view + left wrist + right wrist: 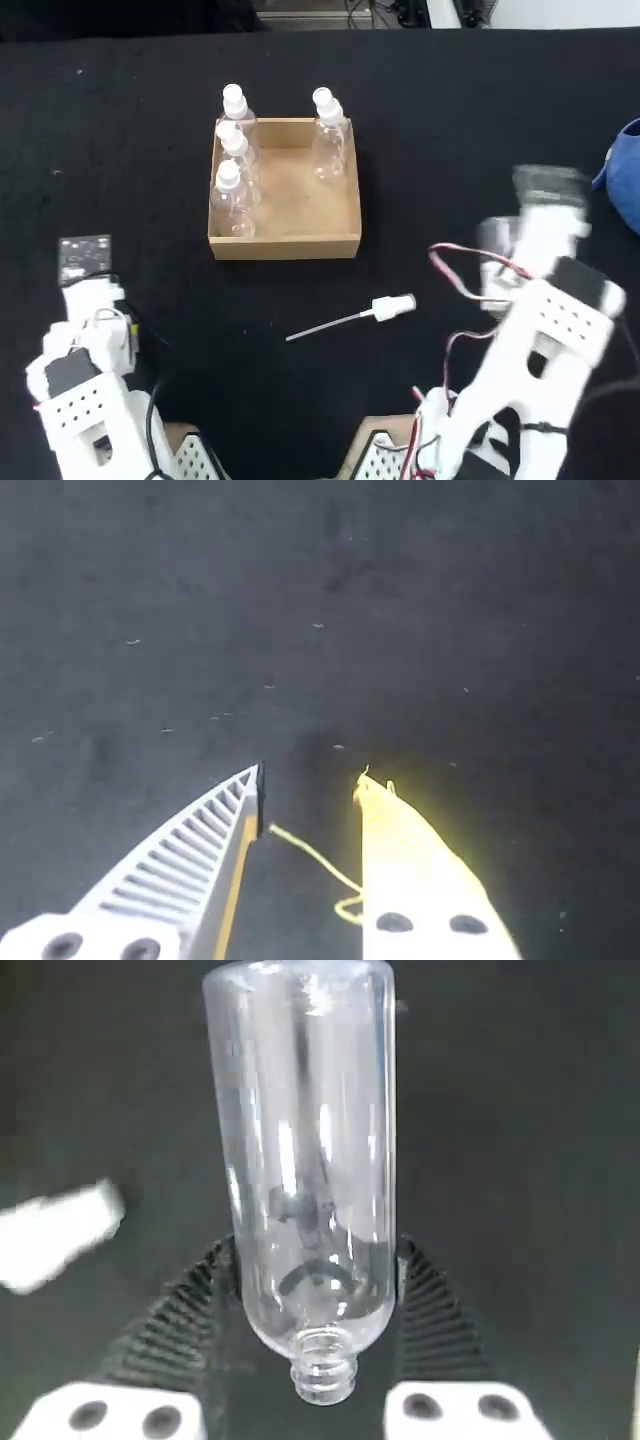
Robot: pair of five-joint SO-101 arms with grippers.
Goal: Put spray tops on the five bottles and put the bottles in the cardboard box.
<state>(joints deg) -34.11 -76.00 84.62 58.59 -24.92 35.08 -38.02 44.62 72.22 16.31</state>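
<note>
FINAL BOTTLE IN HAND: My right claw (315,1250) pinches the last uncapped bottle (300,1110) near its shoulder. The bare threaded neck points back toward my wrist, out over the right side of the tabletop (130,130). The loose spray top (393,307) lies on its side with its dip tube stretched out, between my two arms and near the front wall of the cardboard box (285,245). Four capped bottles (232,185) stand in the box, three along one wall and one at the opposite far corner. My left claw (308,777) hangs spread and empty over bare black surface.

As I judge it, the step in hand is joining top to bottle. I should stand the bottle neck-up and grip it firmly, then take the top by its head with the left claw. The tube should go into the neck first, and I should seat the head squarely so nothing cocks.

The tabletop is matte black and flecked with lint. A blue object (628,185) sits at its right edge, and cables (400,10) trail behind.
</note>
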